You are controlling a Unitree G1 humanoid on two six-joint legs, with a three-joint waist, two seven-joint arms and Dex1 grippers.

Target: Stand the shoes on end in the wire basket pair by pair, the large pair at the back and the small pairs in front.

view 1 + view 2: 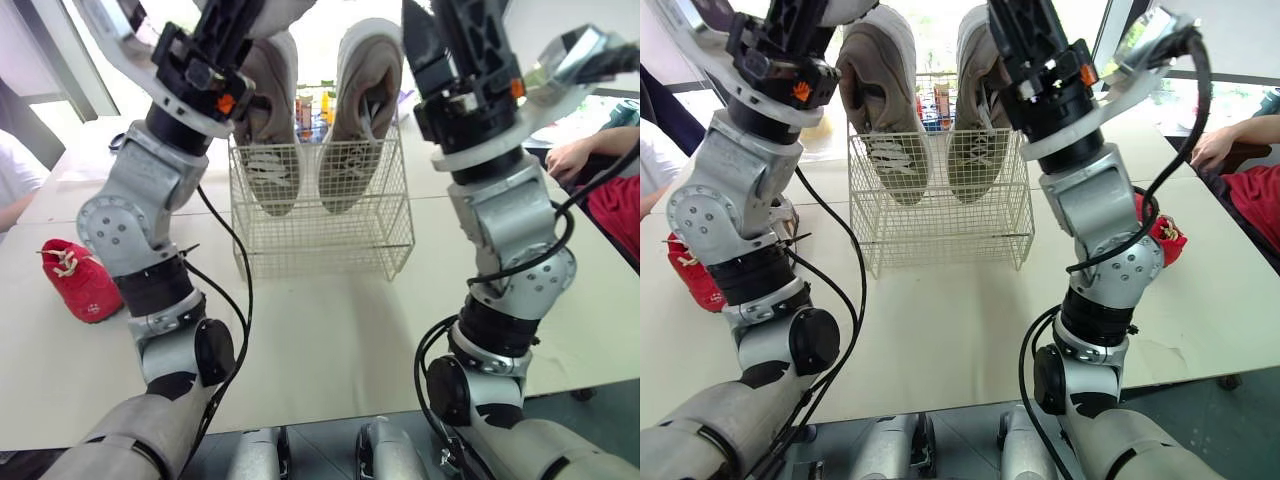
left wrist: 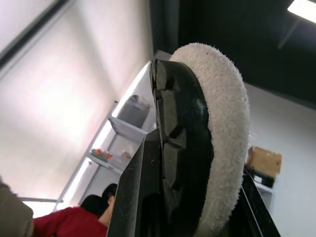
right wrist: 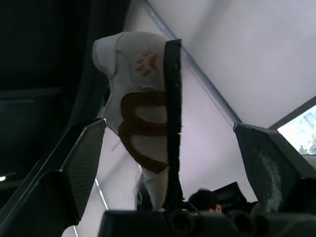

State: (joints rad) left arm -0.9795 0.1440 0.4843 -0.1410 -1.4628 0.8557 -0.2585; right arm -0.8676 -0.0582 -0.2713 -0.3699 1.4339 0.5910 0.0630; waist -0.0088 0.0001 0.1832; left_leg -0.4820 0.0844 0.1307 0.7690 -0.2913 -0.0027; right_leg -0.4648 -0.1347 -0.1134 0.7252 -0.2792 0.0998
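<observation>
Placement: large left shoe (image 1: 270,160) and right shoe (image 1: 355,130) stand toe-down at the far side of the wire basket (image 1: 320,240), keeping near space for small pairs. Left gripper (image 2: 197,168) holds another shoe, a white one, up in the air. Right gripper (image 3: 168,126) fingers (image 3: 79,163) are spread, released.

Two large shoes (image 1: 272,150) stand side by side in the wire basket (image 1: 320,240) on the tabletop (image 1: 330,330) — one small shoe (image 1: 82,280) left of it, a second small shoe (image 1: 1162,235) right.

Beige table (image 1: 330,320) above a dark grey floor (image 1: 1210,420); bright window (image 1: 940,35) beyond its far edge. Left wrist view: pale wall (image 2: 64,74), white shelves (image 2: 126,131), dark ceiling (image 2: 237,34) with a lit panel (image 2: 302,9).
</observation>
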